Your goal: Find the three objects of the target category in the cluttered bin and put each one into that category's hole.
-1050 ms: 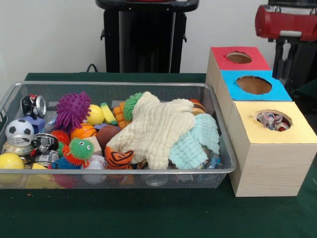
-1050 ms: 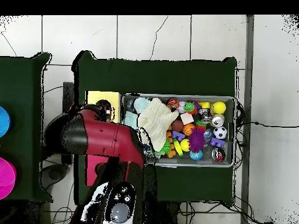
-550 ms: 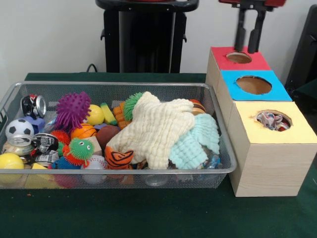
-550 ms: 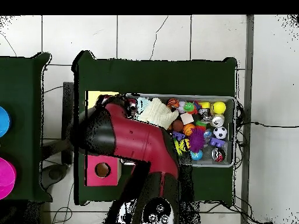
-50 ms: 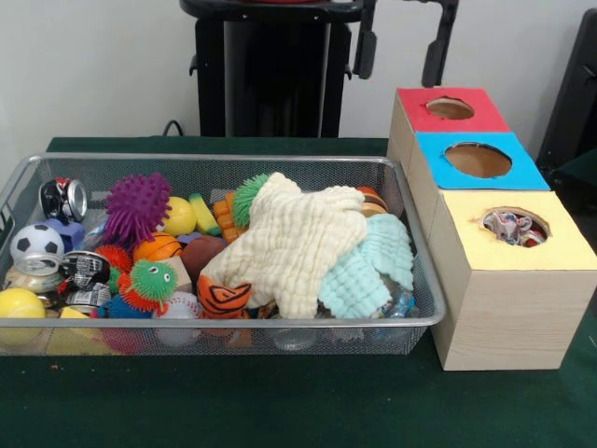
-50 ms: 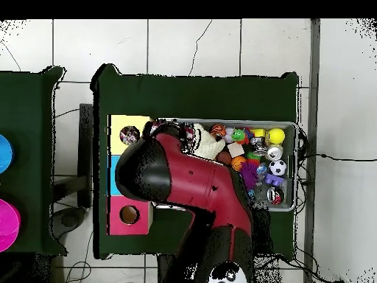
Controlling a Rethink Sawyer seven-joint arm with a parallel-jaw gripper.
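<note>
Above the box-side end of the wire bin [image 5: 410, 245], the Sawyer arm's pincer [image 5: 403, 49] hangs with its two black fingers [image 5: 367, 54] spread wide and empty, well clear of everything on the table. Directly below the pincer lies the bin's heap of cloth: a cream waffle cloth [image 5: 298, 245] draped over a pale blue cloth [image 5: 368, 266], with an orange tiger-striped ball [image 5: 224, 297] tucked under the cream cloth's near edge. Farther to the pincer's left in the front view sit a purple spiky ball [image 5: 136, 207], a green fuzzy toy with googly eyes [image 5: 152, 282], a small basketball [image 5: 157, 247], a soccer ball [image 5: 36, 243], a yellow ball [image 5: 20, 303] and two crushed cans [image 5: 63, 198]. To the pincer's right in the same view stands a row of three boxes with round holes in their tops: the red-topped box [image 5: 450, 110] farthest from the pincer, the blue-topped box [image 5: 478, 161] next to it toward the camera, and the yellow-topped box [image 5: 508, 271] closest to the camera, whose hole [image 5: 513, 227] shows crumpled patterned fabric inside. From overhead, the red and black arm [image 6: 188, 188] reaches across the bin's box-side end, covering much of the cloth, while the balls and cans stay visible at the bin's other end.
</note>
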